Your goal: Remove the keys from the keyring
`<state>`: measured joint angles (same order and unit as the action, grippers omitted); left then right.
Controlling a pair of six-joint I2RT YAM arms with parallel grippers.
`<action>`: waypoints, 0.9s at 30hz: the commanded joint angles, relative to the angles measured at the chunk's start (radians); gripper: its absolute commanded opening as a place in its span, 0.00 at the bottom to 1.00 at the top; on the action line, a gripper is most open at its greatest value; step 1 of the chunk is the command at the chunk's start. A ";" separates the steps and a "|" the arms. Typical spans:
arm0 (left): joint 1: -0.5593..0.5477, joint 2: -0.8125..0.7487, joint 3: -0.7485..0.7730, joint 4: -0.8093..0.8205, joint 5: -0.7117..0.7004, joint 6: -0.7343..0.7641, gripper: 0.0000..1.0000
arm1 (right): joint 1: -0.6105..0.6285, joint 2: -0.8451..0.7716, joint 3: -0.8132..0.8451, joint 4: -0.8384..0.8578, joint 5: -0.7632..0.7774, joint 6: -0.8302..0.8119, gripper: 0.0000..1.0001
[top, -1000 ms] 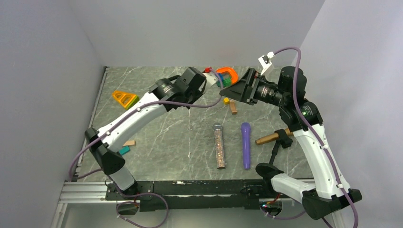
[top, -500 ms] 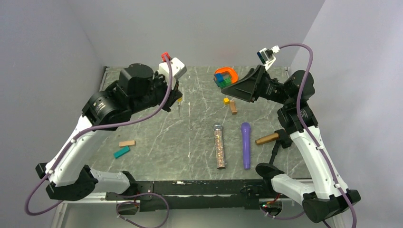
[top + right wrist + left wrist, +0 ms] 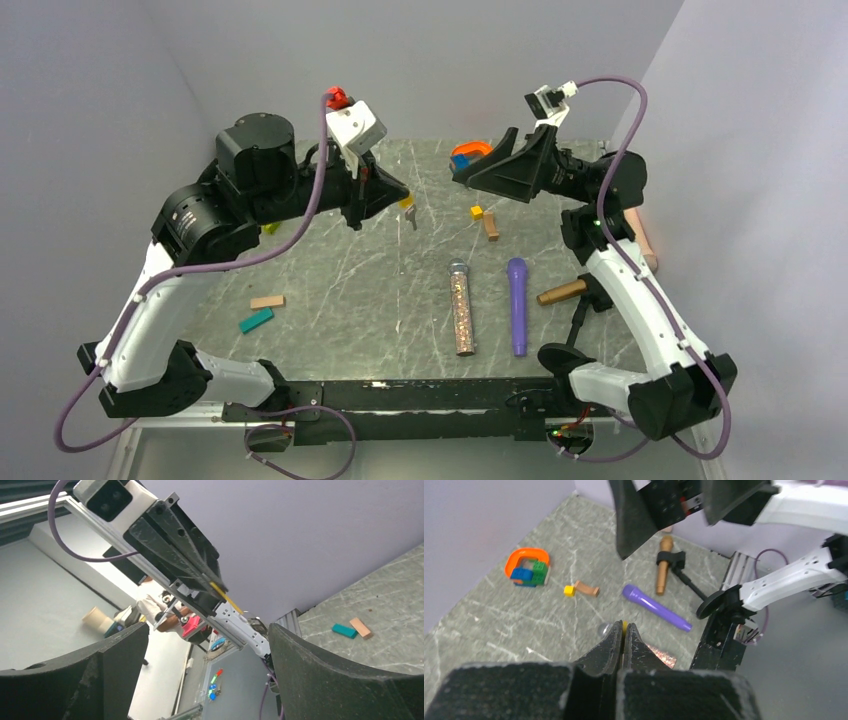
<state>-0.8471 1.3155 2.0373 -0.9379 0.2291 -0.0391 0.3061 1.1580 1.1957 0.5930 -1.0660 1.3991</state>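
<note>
The left tool is raised above the rear middle of the worktop, its fingers pressed together on the keys, a tiny yellow-gold piece pinched at the very tips. A small grey bit hangs just below it (too small to tell whether it is ring or key). In the right wrist view the yellow piece shows as a thin sliver along the clamped fingers. The right tool is also raised, facing the left one across an open gap, its fingers spread wide and holding nothing.

Beneath the keys the marble is bare. The small yellow cube and a brown block lie near, to the right. The orange arch sits by the back edge, partly behind the right tool. The glitter tube and purple microphone lie side by side toward the near edge. A tan block and teal block lie near the left edge.
</note>
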 commanded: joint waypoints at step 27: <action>0.147 0.045 0.044 0.392 0.348 -0.191 0.00 | 0.101 0.296 0.108 0.783 -0.030 0.498 0.65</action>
<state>-0.7177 1.3540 2.0502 -0.6380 0.5320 -0.1959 0.4034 1.4429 1.2446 1.2522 -1.1099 1.8473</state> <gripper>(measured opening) 0.017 0.667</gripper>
